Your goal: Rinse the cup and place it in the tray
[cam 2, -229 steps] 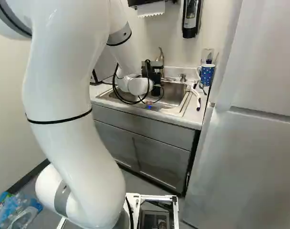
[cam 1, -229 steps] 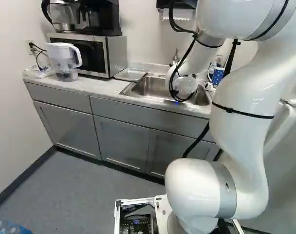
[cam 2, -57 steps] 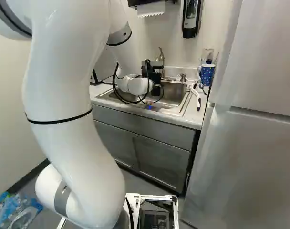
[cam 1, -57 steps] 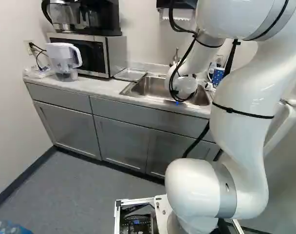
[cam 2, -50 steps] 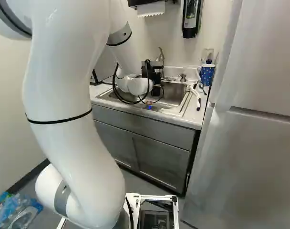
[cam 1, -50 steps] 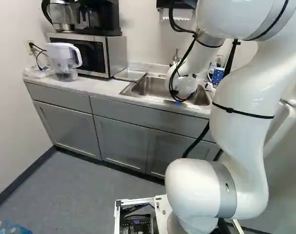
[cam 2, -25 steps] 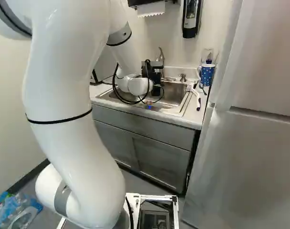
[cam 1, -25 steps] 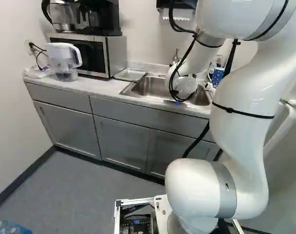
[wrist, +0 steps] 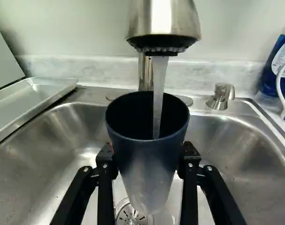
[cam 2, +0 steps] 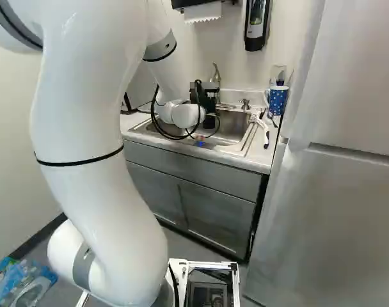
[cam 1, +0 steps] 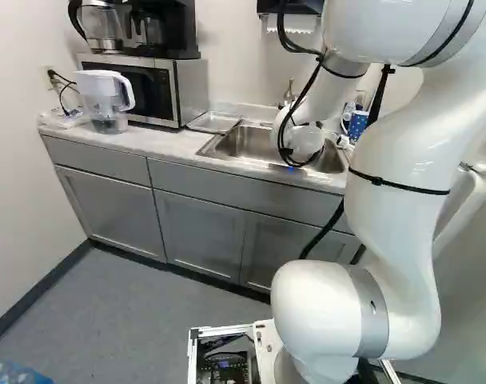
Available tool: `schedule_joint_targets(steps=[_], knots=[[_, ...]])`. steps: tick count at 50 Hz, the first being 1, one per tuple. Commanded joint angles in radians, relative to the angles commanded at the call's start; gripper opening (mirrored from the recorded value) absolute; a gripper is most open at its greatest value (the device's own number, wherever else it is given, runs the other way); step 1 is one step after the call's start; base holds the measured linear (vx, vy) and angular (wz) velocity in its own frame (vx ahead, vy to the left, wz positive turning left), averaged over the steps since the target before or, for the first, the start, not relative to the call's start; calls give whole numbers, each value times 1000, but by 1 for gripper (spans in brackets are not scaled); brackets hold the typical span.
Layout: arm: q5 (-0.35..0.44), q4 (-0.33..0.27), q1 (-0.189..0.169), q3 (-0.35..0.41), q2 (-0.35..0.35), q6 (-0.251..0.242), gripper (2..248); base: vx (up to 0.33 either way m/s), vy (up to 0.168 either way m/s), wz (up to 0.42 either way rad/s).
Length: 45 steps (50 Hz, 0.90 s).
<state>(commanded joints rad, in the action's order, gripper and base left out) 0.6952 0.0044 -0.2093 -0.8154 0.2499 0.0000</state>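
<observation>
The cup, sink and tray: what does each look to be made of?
The cup: probably plastic, smooth dark blue fading to a cloudy, seemingly translucent base. The sink: apparently stainless steel, satin grey with soft, smeared reflections. The tray: likely thin metal, judging by its silvery sheen and raised rim.

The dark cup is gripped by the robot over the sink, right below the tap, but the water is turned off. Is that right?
Not quite: the water is on. The wrist view shows a stream running from the tap into the cup, which the gripper does hold over the sink.
</observation>
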Motion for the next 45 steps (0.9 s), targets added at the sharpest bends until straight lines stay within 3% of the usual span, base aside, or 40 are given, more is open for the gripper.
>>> schedule_joint_targets(steps=[45], knots=[[0,0,0,0,0,0,126,0,0,0]])
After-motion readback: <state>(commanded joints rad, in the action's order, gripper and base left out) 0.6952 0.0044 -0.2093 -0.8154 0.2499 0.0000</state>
